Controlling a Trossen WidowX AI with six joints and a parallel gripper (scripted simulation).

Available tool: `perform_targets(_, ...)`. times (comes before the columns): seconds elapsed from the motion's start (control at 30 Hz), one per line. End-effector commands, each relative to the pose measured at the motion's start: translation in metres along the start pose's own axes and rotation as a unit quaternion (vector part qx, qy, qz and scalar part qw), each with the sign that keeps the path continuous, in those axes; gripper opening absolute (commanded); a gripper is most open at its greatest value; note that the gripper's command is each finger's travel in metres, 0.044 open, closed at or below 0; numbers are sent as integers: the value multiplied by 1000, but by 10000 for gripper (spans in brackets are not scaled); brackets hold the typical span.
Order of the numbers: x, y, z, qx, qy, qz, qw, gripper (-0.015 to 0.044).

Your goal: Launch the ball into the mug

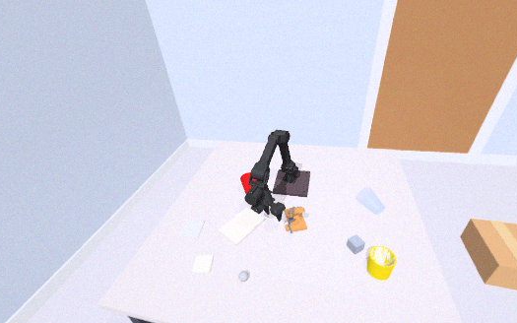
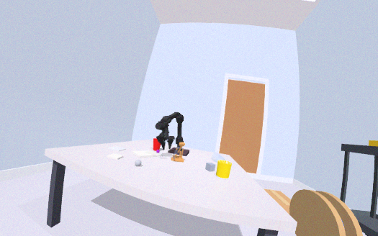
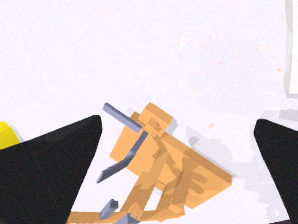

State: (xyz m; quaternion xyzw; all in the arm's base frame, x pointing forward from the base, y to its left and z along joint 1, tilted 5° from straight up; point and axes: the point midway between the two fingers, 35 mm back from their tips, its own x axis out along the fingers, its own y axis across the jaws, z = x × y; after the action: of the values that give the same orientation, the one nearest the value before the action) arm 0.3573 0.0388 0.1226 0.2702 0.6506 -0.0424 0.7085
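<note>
The orange wooden catapult (image 1: 294, 219) (image 2: 178, 156) (image 3: 169, 172) stands near the middle of the table, with grey metal parts on its arm. My gripper (image 1: 273, 209) (image 2: 167, 145) (image 3: 180, 124) is open and empty. It hangs just above and to the left of the catapult, with a finger on either side of it in the wrist view. A small grey ball (image 1: 243, 276) (image 2: 138, 163) lies on the table towards the front edge, well apart from the gripper. The yellow mug (image 1: 381, 262) (image 2: 223, 169) stands upright at the front right.
A red cup (image 1: 245, 181) (image 2: 155, 144) stands behind the arm. The arm's dark base plate (image 1: 300, 186) lies at the back. A white sheet (image 1: 241, 226), a small white block (image 1: 203, 263), a grey cube (image 1: 355, 243) (image 2: 210, 166) and a pale blue glass (image 1: 370, 200) lie around. A cardboard box (image 1: 500, 253) sits off the table to the right.
</note>
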Motion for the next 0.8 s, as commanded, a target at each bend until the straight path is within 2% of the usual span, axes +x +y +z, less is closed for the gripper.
perform_targets(0.0,-4,4,-7,-42,-3,-17,999,440)
perform_targets(0.77,-16,27,-49,-264,10,-100,959,440)
